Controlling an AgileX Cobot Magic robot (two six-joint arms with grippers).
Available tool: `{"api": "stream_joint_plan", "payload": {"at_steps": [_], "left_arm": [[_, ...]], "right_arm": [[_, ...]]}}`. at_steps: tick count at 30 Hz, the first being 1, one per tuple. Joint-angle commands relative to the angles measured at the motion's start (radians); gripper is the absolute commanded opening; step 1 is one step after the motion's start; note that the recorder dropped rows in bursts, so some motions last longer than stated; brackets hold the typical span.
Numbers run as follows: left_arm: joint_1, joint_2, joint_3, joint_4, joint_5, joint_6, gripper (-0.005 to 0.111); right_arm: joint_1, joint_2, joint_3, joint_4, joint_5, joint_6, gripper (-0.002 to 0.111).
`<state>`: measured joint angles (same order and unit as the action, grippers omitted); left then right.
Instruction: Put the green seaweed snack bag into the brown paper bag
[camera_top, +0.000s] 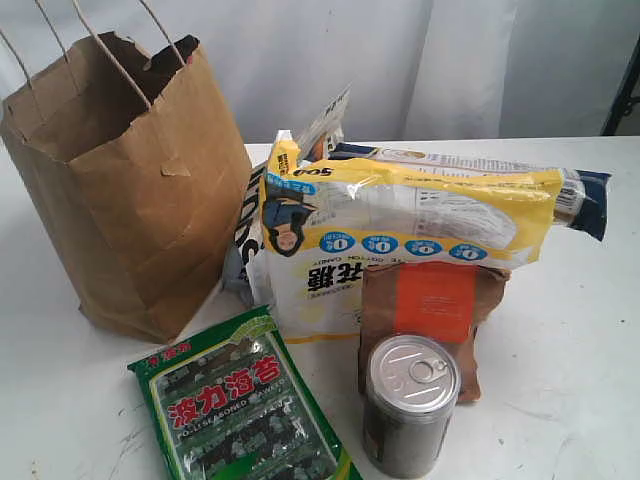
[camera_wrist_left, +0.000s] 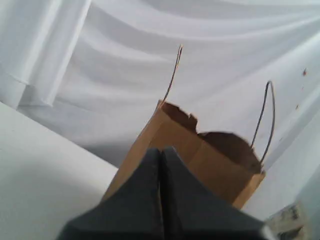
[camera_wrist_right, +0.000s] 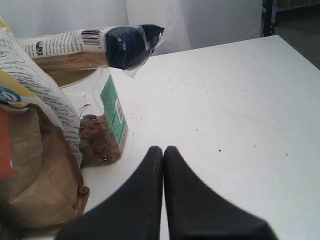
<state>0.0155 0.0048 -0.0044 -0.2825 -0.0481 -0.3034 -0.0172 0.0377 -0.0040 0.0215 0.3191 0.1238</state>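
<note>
The green seaweed snack bag (camera_top: 240, 405) lies flat at the table's front, red characters facing up, just in front of the brown paper bag (camera_top: 130, 190). That bag stands upright and open at the left, its twine handles sticking up. In the left wrist view the brown paper bag (camera_wrist_left: 200, 160) stands straight beyond my left gripper (camera_wrist_left: 161, 150), whose fingers are pressed together with nothing between them. My right gripper (camera_wrist_right: 163, 149) is also shut and empty, over bare table. Neither gripper shows in the exterior view.
A large yellow-and-white candy bag (camera_top: 400, 230) leans in the middle, with a small brown pouch with an orange label (camera_top: 435, 305) and a metal can (camera_top: 408, 405) before it. A clear packet of nuts (camera_wrist_right: 102, 132) and a dark-ended packet (camera_wrist_right: 100, 45) lie near the right gripper.
</note>
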Motion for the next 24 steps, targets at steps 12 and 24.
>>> {"api": "stream_joint_plan", "payload": {"at_steps": [12,24], "left_arm": [[0.003,-0.005,0.004,-0.052,-0.106,-0.295,0.000],[0.003,0.263,-0.404,-0.059,0.490,-0.069,0.000]], "right_arm": [[-0.005,-0.002,0.004,0.002,-0.005,0.003,0.000],[-0.005,-0.002,0.004,0.002,-0.005,0.003,0.000]]}}
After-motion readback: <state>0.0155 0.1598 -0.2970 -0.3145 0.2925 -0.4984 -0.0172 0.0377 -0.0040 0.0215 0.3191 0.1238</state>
